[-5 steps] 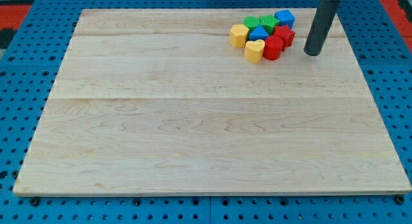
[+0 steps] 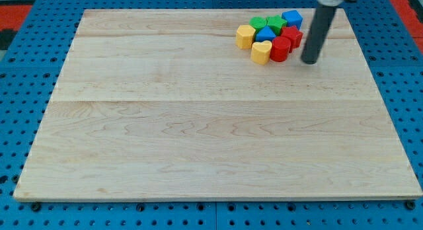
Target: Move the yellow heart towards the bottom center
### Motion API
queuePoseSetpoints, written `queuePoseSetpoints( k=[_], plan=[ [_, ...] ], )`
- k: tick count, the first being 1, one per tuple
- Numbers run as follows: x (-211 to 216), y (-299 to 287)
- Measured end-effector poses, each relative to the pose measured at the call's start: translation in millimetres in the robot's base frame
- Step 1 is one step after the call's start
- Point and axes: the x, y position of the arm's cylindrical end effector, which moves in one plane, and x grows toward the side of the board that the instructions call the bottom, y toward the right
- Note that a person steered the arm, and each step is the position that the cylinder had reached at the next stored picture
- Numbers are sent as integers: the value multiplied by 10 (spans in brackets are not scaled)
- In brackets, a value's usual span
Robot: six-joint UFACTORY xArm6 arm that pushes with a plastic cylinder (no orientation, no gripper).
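The yellow heart (image 2: 261, 52) lies at the front of a tight cluster of blocks near the view's top right of the wooden board (image 2: 198, 137). A red cylinder (image 2: 279, 49) touches its right side. My tip (image 2: 308, 60) rests on the board just right of the red cylinder, a short gap from it, and to the right of and slightly below the yellow heart. The rod leans up to the view's top right.
The cluster also holds a yellow hexagon-like block (image 2: 245, 36), a blue block (image 2: 266, 35), two green blocks (image 2: 258, 23) (image 2: 275, 22), a blue cube (image 2: 292, 19) and a red block (image 2: 292, 36). A blue pegboard (image 2: 20, 91) surrounds the board.
My tip has moved left and slightly down, closer to the red cylinder. The blocks have not moved.
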Motion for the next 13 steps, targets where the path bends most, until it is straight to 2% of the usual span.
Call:
queuePoseSetpoints(
  k=[1, 2, 3, 4, 6, 7, 9, 11, 12, 13],
  plan=[
    [-132, 430],
    [-467, 336],
    [-575, -314],
    [-387, -889],
    [548, -809],
    [868, -909],
    [424, -550],
    [-89, -792],
    [75, -1270],
    [878, -1509]
  ],
)
